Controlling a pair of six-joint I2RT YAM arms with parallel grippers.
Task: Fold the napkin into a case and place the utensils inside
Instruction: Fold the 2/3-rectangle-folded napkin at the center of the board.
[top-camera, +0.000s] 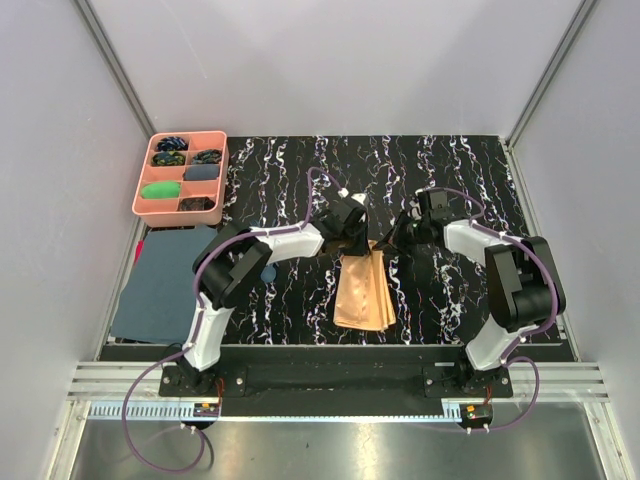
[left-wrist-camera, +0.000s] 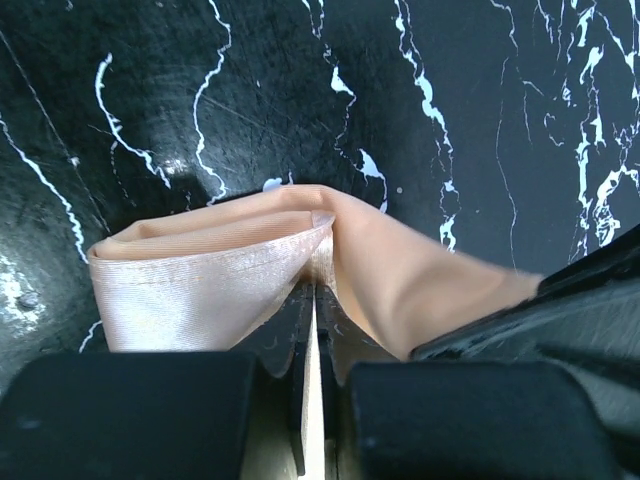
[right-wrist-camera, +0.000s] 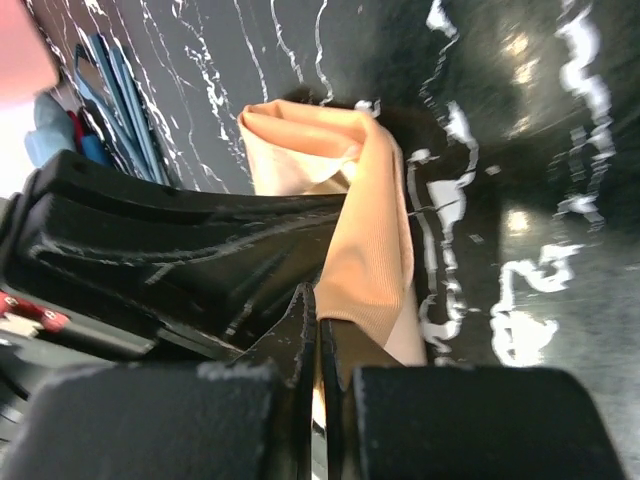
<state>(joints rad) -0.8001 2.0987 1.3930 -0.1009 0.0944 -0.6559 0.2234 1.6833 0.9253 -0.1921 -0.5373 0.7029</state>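
The peach-orange napkin (top-camera: 362, 292) lies folded into a narrow layered strip on the black marbled table, running from the grippers toward the near edge. My left gripper (top-camera: 352, 232) is shut on its far edge; in the left wrist view (left-wrist-camera: 315, 290) the fabric (left-wrist-camera: 210, 285) bunches up just beyond the closed jaws. My right gripper (top-camera: 398, 238) is shut on the same far end from the right, with its jaws pinching a fold (right-wrist-camera: 375, 250) in the right wrist view (right-wrist-camera: 318, 305). Slim dark blue utensils (right-wrist-camera: 115, 100) show beyond the left arm; in the top view that arm hides them.
A pink compartment tray (top-camera: 140, 195) with small coloured bundles stands at the far left. A dark blue-grey cloth (top-camera: 160, 285) lies left of the left arm. The left gripper's black body (right-wrist-camera: 160, 235) sits close beside my right fingers. White walls enclose the table.
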